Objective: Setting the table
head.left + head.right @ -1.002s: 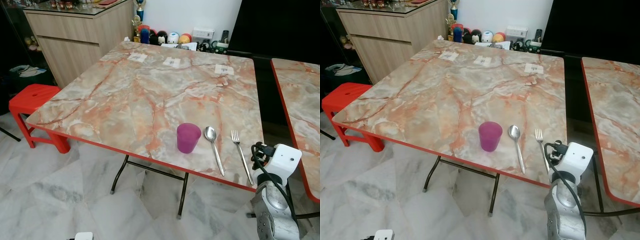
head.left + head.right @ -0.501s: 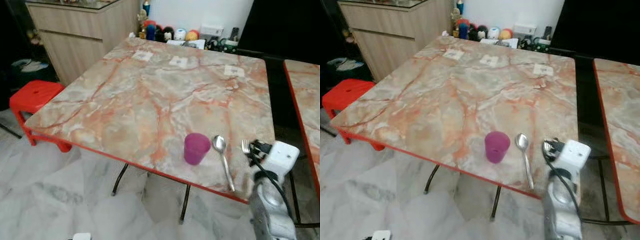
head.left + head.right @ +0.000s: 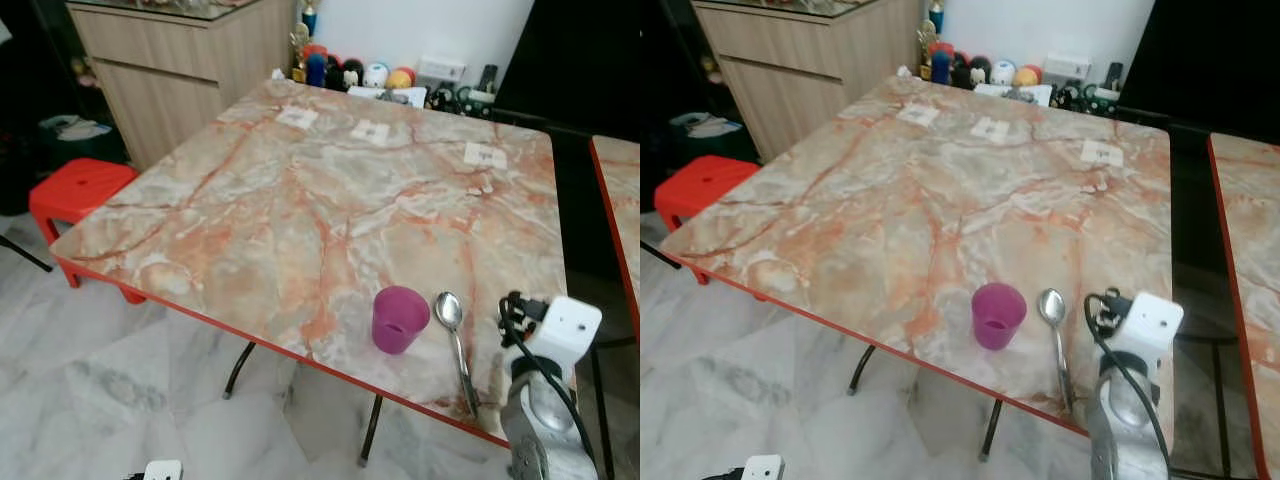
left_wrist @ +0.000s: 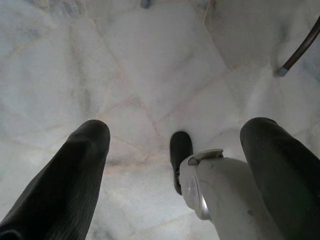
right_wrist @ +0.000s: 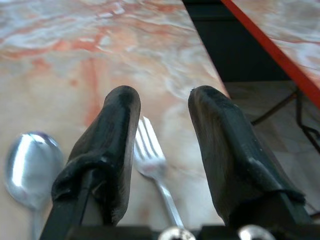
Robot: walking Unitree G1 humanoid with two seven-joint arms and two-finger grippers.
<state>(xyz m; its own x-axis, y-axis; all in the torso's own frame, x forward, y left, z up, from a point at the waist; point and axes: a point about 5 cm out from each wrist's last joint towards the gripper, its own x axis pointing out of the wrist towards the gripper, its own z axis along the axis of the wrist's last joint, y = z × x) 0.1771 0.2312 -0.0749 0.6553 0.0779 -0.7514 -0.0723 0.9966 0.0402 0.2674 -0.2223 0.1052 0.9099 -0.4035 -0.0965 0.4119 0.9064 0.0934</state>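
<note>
The marble-patterned table [image 3: 300, 200] with a red rim carries a purple cup [image 3: 399, 319] near its front edge, a spoon [image 3: 455, 338] just beside it toward the right corner, and a fork [image 5: 155, 172] beyond that. Three small white labels [image 3: 371, 131], possibly paper, lie along the far edge.
</note>
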